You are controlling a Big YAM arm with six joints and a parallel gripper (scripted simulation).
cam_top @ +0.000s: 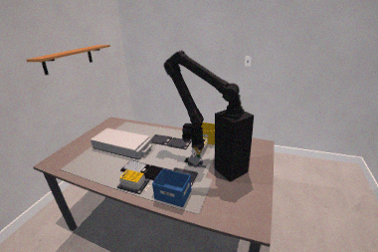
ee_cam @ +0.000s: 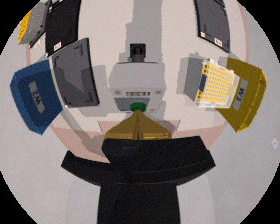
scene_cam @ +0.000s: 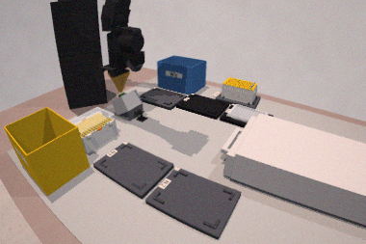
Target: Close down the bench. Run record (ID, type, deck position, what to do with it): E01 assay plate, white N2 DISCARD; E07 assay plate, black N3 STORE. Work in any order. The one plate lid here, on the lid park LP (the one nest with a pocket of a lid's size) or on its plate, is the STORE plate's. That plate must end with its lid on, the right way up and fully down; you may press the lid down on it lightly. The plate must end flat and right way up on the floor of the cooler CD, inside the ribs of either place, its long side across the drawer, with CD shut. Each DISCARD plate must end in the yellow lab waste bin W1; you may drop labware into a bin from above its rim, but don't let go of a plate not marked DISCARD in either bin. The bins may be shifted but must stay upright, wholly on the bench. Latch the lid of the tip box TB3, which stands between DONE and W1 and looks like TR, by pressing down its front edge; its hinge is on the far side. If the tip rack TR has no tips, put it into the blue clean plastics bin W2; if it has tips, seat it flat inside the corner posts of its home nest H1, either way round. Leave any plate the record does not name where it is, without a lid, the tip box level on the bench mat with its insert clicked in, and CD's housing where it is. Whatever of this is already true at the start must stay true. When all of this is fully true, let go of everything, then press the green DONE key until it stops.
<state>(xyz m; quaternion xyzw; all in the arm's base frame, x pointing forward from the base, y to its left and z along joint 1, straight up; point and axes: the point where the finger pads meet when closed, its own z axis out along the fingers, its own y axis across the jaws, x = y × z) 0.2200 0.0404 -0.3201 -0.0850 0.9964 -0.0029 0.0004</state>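
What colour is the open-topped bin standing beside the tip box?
Yellow. The waste bin shows best in the exterior view, at the near left corner of the mat.

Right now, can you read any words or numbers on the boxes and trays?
Blue bin: a white label, reading W2.
Two empty grey trays: a small white tag beside each, too small to read.
Yellow bin: a label, reading W1.
Nothing else shows readable writing.
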